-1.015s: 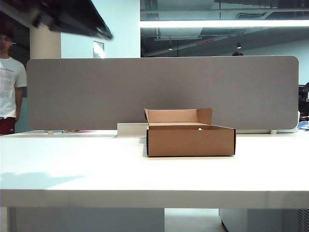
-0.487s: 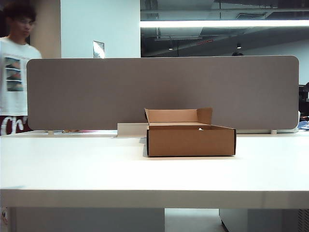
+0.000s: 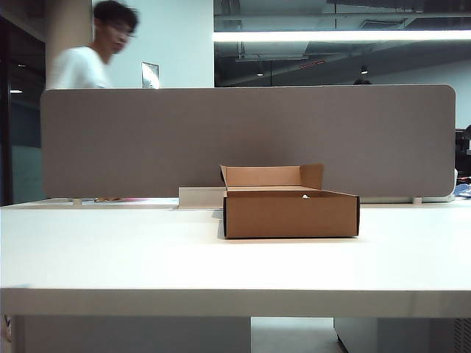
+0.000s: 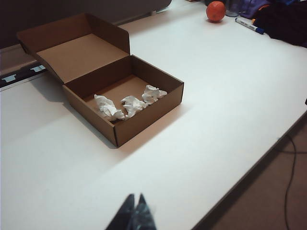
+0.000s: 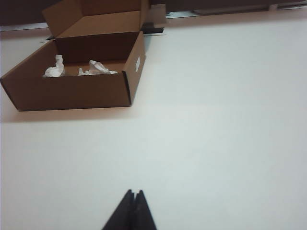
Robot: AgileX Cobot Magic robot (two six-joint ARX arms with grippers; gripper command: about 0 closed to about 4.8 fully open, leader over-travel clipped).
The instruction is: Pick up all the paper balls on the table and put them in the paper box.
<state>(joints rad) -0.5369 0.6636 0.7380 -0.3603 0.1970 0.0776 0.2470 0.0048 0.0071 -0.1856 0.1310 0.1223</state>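
Observation:
The brown paper box [image 3: 291, 214] stands open in the middle of the white table [image 3: 147, 257], its back flap upright. Three crumpled white paper balls [image 4: 108, 107] [image 4: 133, 104] [image 4: 153, 93] lie in a row inside it; from the right wrist view two of them [image 5: 55, 67] [image 5: 97, 68] show over the box [image 5: 72, 93] front wall. My left gripper [image 4: 135, 197] is shut and empty, high above the table, well back from the box [image 4: 144, 117]. My right gripper [image 5: 134, 192] is shut and empty too, above bare table. Neither gripper shows in the exterior view.
A grey fabric divider [image 3: 243, 140] runs behind the box, with a low white block [image 3: 200, 197] at its foot. A person [image 3: 99, 55] walks behind the divider. An orange ball [image 4: 215, 11], a marker [image 4: 248, 25] and dark cloth [image 4: 283, 21] lie at one far corner of the table.
The dark arm at the top left of the exterior view has withdrawn out of sight. The person behind the divider has walked to the right. The box has not moved.

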